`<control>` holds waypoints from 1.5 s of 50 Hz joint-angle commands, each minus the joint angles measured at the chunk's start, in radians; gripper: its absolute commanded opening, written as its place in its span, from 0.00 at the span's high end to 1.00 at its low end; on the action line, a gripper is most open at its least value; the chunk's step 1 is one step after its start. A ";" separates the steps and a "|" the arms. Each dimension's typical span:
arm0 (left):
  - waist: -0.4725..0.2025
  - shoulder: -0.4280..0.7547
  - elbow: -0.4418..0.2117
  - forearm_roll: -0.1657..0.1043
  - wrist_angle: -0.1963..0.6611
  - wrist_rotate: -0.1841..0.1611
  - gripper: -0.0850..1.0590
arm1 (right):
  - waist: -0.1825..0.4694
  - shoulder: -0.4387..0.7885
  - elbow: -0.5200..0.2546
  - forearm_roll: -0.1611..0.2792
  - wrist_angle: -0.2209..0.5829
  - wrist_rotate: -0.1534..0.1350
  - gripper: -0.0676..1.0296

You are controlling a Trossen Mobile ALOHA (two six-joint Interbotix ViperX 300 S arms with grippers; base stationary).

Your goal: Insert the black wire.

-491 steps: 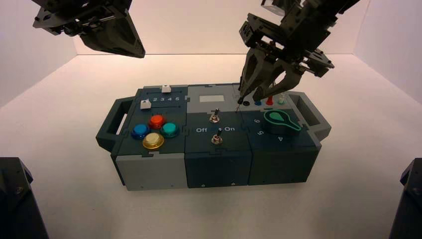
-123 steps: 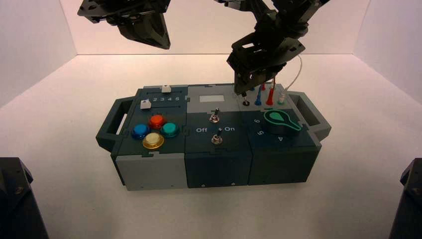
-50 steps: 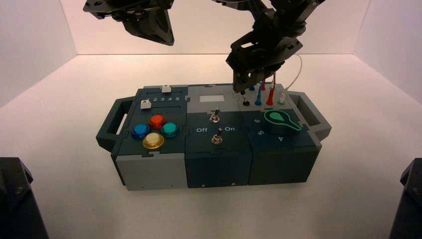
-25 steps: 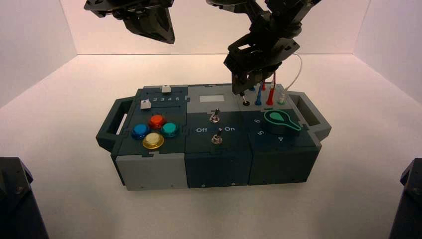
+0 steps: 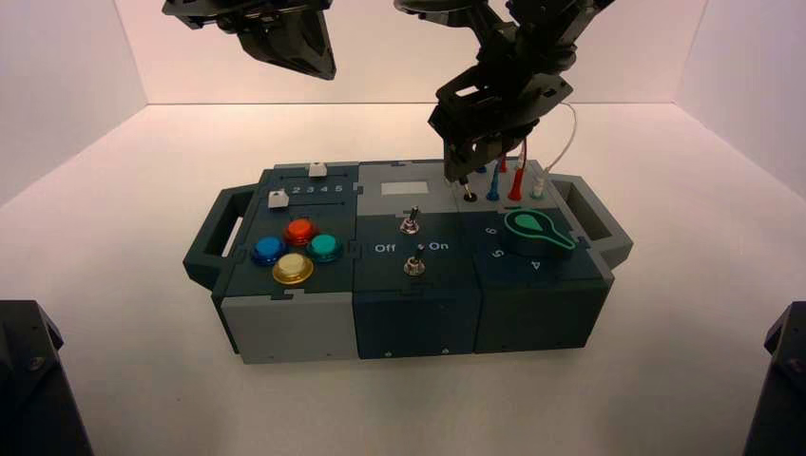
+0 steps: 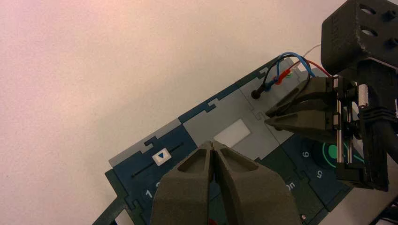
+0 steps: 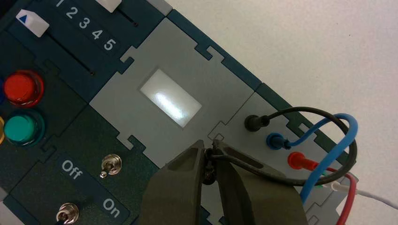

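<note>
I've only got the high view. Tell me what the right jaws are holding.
Observer: The right wrist view shows the right gripper with its jaws shut on the free plug of the black wire.
Operator: Report the wire's other end.
Observer: It is plugged in. Its black plug sits in a socket next to the blue plug, with the red plug beyond that.
Operator: Check the left arm.
Observer: The left gripper has its jaws shut on nothing and hangs above the box, apart from the wires.
</note>
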 commanded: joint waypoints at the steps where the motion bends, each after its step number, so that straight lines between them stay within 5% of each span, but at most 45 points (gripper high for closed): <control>1: -0.002 -0.006 -0.032 0.002 -0.008 0.002 0.95 | 0.002 -0.018 -0.014 -0.003 -0.002 0.002 0.96; 46: -0.002 0.028 -0.067 0.002 -0.008 0.017 0.95 | 0.002 -0.075 0.006 -0.003 0.083 0.011 0.96; 75: -0.002 0.057 -0.089 0.002 -0.008 0.028 0.95 | 0.003 -0.017 0.002 -0.005 0.066 0.012 0.96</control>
